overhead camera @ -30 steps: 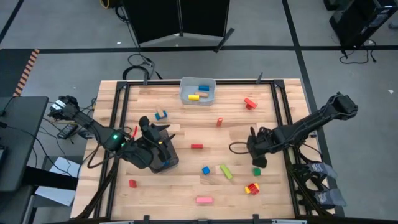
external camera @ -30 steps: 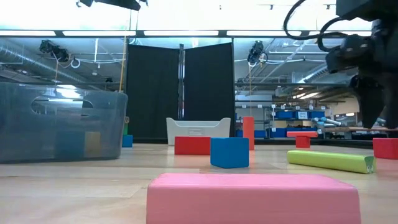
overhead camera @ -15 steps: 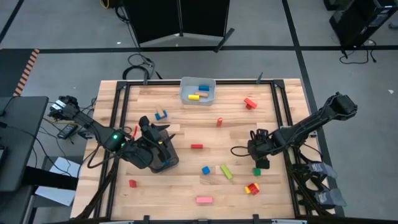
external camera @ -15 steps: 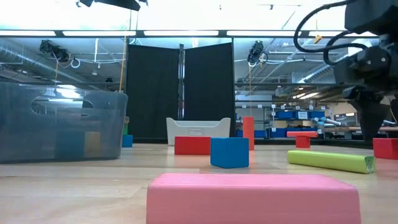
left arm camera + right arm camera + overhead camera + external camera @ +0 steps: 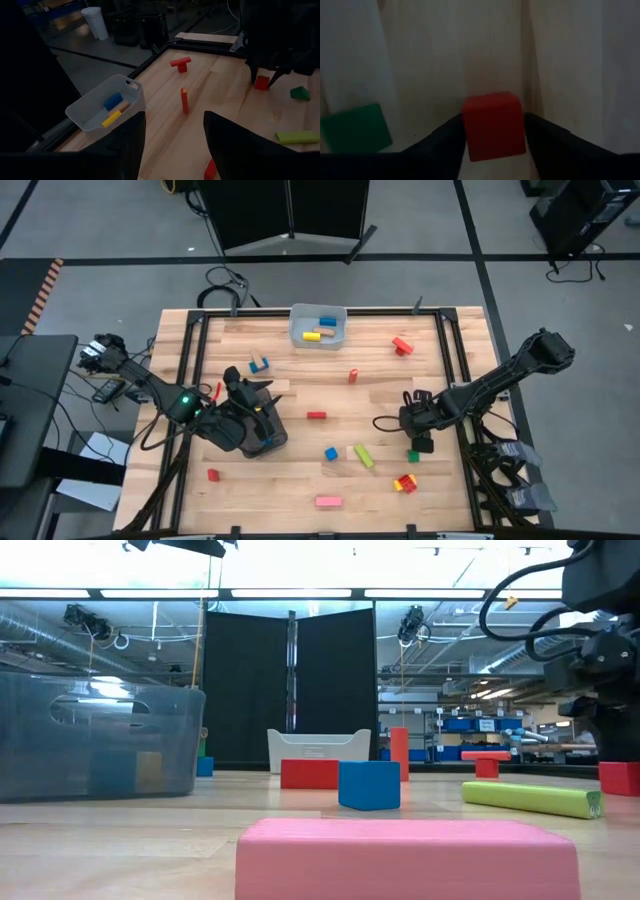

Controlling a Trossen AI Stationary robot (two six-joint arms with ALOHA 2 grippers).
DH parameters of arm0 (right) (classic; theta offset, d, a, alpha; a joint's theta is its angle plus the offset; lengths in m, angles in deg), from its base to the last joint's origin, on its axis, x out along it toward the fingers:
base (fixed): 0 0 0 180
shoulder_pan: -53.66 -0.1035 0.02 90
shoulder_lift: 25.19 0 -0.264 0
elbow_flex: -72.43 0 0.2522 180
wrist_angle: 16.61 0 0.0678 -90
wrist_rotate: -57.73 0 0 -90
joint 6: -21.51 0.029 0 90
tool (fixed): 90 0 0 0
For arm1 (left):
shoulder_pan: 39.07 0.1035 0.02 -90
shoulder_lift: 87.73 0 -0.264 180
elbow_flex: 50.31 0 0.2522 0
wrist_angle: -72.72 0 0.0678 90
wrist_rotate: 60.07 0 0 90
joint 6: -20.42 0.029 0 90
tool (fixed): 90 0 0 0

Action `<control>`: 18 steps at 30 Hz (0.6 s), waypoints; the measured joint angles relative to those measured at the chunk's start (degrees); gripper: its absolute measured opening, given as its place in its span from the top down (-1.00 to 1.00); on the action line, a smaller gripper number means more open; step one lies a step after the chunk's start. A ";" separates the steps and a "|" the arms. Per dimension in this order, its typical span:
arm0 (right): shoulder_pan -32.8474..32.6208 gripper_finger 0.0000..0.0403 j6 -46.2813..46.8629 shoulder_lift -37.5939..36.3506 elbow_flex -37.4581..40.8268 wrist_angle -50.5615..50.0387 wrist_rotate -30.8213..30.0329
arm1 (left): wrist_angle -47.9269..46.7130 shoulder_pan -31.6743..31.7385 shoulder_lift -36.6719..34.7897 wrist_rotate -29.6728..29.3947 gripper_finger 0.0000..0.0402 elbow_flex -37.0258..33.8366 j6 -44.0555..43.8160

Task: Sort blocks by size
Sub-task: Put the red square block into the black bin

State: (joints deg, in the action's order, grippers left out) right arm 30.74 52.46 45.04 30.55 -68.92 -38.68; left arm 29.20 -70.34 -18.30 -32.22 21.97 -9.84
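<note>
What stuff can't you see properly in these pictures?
- High view: the red cube is hidden under the right gripper.
- Left wrist view: the left gripper shows only dark fingers; nothing shows between them, and its picture's lower edge cuts them off.
- Low view: the grey tray has cloudy walls, so its contents are unclear.
- High view: the blocks in the white bin are too small to compare sizes.

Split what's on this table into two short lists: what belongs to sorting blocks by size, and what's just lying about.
Part of the job:
- red cube between the right hand's fingers
- green block beside it
- pink bar, blue cube, lime bar
- light bin holding blocks
- dark tray at the left hand

Just lying about:
- cables past the table edge
</note>
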 joint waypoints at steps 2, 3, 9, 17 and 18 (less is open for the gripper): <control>0.10 0.16 0.69 0.00 0.00 -0.04 -1.00 | 0.02 0.00 0.00 0.00 -0.03 0.00 0.00; 0.31 0.23 0.86 -0.02 0.00 0.16 -1.25 | 0.02 0.00 0.00 0.00 -0.03 0.00 -0.02; 3.07 0.29 -3.24 0.00 0.02 12.63 -3.50 | 0.27 0.00 0.00 0.07 -0.03 0.00 -0.02; 10.63 0.29 -17.02 2.08 -0.09 52.94 -5.90 | 3.07 0.00 -0.51 0.57 -0.03 -0.04 -0.02; 11.23 0.29 -18.27 3.53 -0.14 57.83 -5.93 | 3.79 0.00 -0.60 0.57 -0.03 -0.04 -0.02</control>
State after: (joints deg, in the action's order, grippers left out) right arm 41.97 34.20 48.57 30.41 -11.09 -44.61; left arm 32.99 -70.34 -18.90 -31.65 21.93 -9.86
